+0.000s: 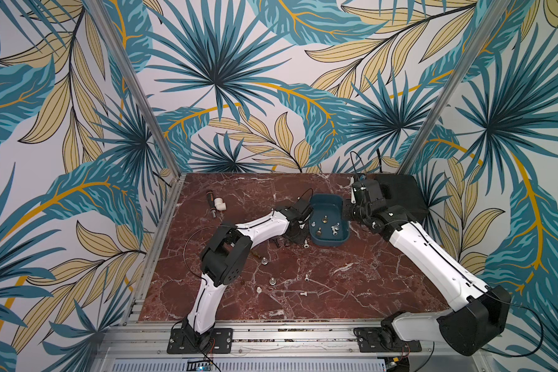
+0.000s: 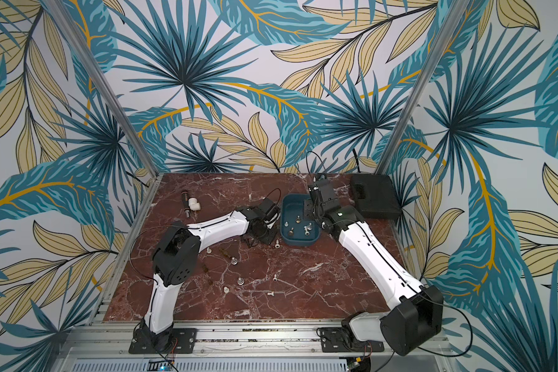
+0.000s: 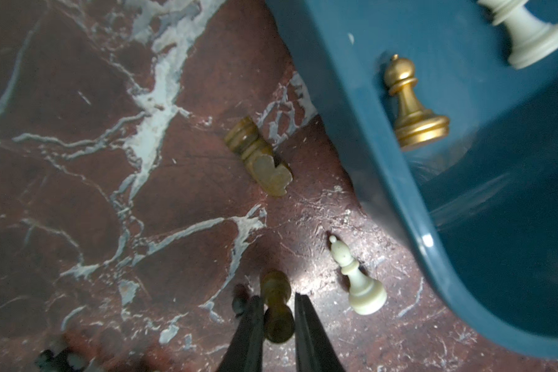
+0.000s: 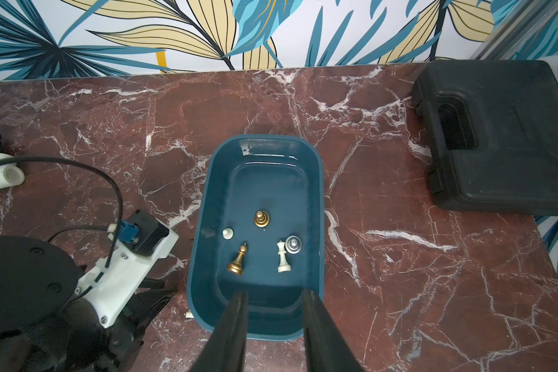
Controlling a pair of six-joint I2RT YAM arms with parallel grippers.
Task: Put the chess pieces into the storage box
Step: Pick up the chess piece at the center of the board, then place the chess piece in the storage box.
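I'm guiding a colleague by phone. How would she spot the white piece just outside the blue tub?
Find the blue tub mid-table. At its near corner facing the left arm lies the white piece. Its neighbours are brown: a fallen piece and a pawn in the left gripper.

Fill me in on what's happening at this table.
Two robot arms are clearing chess pieces into the teal storage box. The left hand grips a dark piece near the box. The right hand hangs open and empty above the box. Five pieces, a gold pawn among them, sit inside. A white bishop, a toppled tan piece and several others lie loose on the table.
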